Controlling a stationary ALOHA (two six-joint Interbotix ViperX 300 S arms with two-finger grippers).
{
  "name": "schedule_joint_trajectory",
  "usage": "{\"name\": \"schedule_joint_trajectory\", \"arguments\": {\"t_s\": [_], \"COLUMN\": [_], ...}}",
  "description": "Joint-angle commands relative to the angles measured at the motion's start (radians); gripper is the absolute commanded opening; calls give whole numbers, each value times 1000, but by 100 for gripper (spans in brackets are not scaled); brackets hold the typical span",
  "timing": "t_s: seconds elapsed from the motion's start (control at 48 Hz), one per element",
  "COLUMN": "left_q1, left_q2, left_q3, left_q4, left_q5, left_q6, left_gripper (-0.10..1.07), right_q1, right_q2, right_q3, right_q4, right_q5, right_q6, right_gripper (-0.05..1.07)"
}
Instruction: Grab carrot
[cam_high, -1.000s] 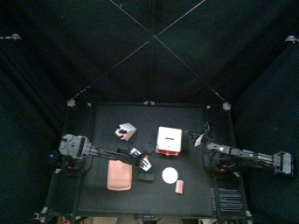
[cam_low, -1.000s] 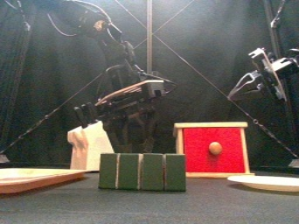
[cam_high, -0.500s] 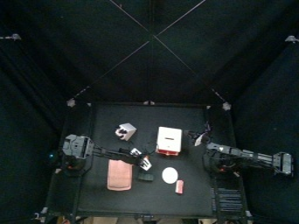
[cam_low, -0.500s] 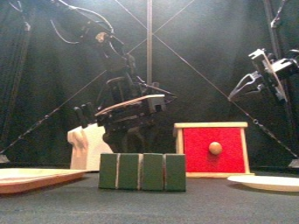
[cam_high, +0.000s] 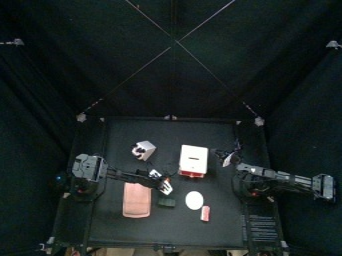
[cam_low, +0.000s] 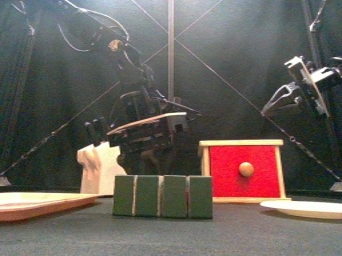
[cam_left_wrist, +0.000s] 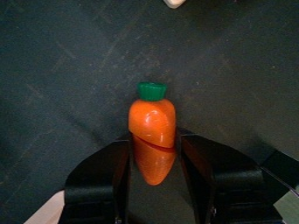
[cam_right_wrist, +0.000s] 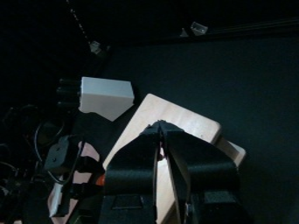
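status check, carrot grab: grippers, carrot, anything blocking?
Left gripper down at table, jaws open either side of carrot. Grip not confirmed. Right gripper parked high, jaws together. Nothing in the way.

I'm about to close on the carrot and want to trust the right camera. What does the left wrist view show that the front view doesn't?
Only the left wrist view shows the carrot: orange with a green cap, lying on the black table, its narrow end between the left gripper jaws, which stand apart on either side. Only the front view shows the green blocks, the red-and-white box, the pink tray, a white plate and the right gripper, raised at the side. Both show the left gripper low over the table.
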Motion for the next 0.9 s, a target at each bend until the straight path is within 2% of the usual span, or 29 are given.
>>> {"name": "schedule_joint_trajectory", "arguments": {"t_s": [0.0, 0.167, 0.333, 0.875], "left_q1": [0, -9, -20, -26], "left_q2": [-29, -66, -106, -117], "left_q3": [-11, -12, -11, -14], "left_q4": [5, 17, 66, 77], "left_q5": [-2, 0, 0, -6], "left_q6": [5, 8, 6, 5], "left_gripper": [63, 63, 63, 62], "right_q1": [-3, -3, -3, -3], "right_q2": [5, 6, 5, 6], "right_q3": [-8, -8, -8, -5], "right_q4": [-2, -2, -2, -2], "right_q5": [2, 2, 2, -8], "right_q6": [0, 0, 0, 0], "right_gripper": [49, 49, 49, 49]}}
